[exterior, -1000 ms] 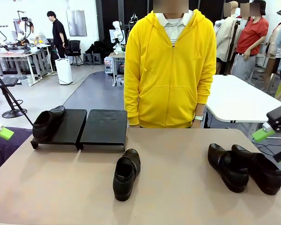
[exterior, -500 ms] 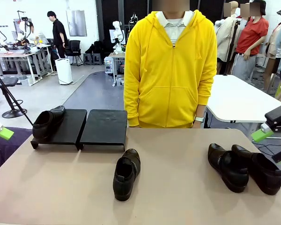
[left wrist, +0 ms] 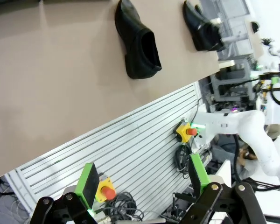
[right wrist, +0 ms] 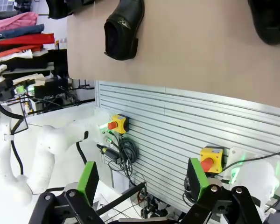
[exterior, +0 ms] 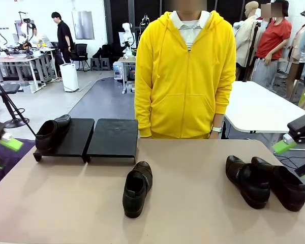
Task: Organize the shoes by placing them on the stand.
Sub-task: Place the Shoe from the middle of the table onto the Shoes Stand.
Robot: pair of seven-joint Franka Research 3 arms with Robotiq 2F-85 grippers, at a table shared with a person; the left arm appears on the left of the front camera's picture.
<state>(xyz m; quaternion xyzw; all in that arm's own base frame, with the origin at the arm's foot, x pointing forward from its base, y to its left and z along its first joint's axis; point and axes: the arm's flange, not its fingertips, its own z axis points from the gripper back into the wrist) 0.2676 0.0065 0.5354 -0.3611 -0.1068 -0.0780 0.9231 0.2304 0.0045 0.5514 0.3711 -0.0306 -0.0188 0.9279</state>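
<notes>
The black stand [exterior: 113, 138] sits at the table's far left, its two sections side by side. One glossy black shoe [exterior: 52, 132] rests on the left section. Another shoe [exterior: 137, 188] [left wrist: 139, 44] [right wrist: 123, 28] lies on the table in the middle. Two more shoes [exterior: 246, 180] [exterior: 280, 184] lie together at the right; both of them [left wrist: 203, 28] appear, at least in part, in each wrist view. My left gripper [exterior: 3, 153] [left wrist: 143, 182] hangs open off the table's left edge, holding nothing. My right gripper [exterior: 295, 158] [right wrist: 142, 179] hangs open off the right edge, also holding nothing.
A person in a yellow hoodie [exterior: 185, 76] stands at the far side, hands down. The tan table [exterior: 193, 213] has bare room in front and between the shoes. A white table [exterior: 259, 109] stands behind at the right.
My left gripper has shifted slightly inward toward the table and looks blurred. The shoes, the stand and the right gripper have not moved.
</notes>
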